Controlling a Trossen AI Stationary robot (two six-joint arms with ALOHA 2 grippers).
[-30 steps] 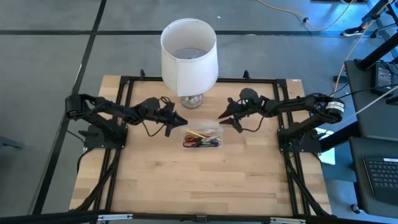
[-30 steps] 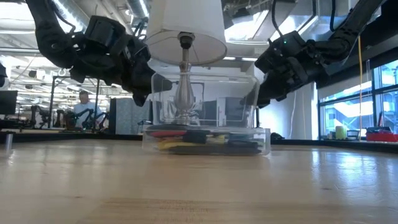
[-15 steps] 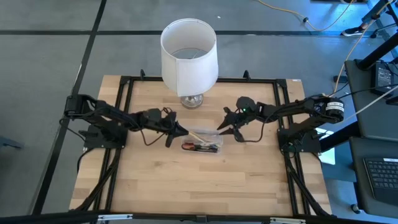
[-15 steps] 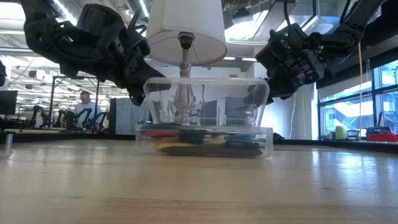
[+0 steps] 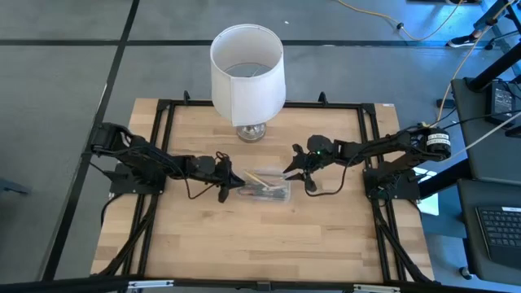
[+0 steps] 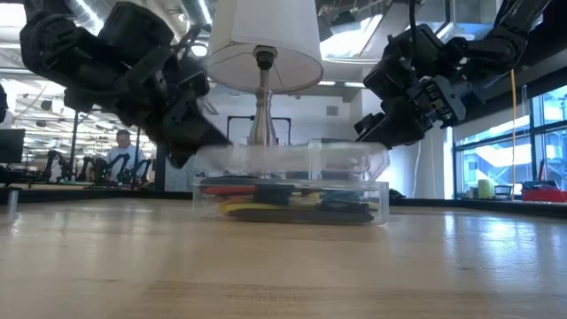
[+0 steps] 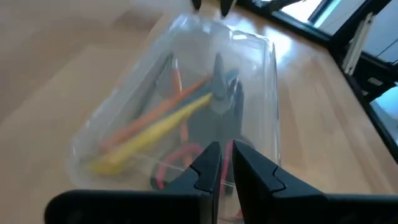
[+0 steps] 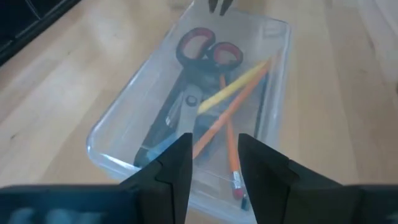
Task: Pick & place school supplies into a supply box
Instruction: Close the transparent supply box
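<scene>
Both arms [image 5: 155,163] are matte black, built of jointed segments with thin black cables looping beside them. The right arm [image 5: 383,146] carries a small green light and a round silver-faced joint; the fingers [image 8: 174,168] are dark, angular wedges.

A robotics lab in an open-plan office: the pale wooden table [image 5: 244,236] sits in a black metal frame [image 5: 163,122] on grey carpet. Beyond the table, exposed ceiling ducts [image 6: 89,13], a seated person [image 6: 120,151] at desks, and large windows [image 6: 505,151].

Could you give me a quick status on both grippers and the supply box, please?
Left gripper shut, right gripper open, one at each end of the supply box. Lid held above it, supplies inside. Lamp behind, not obstructing.
</scene>
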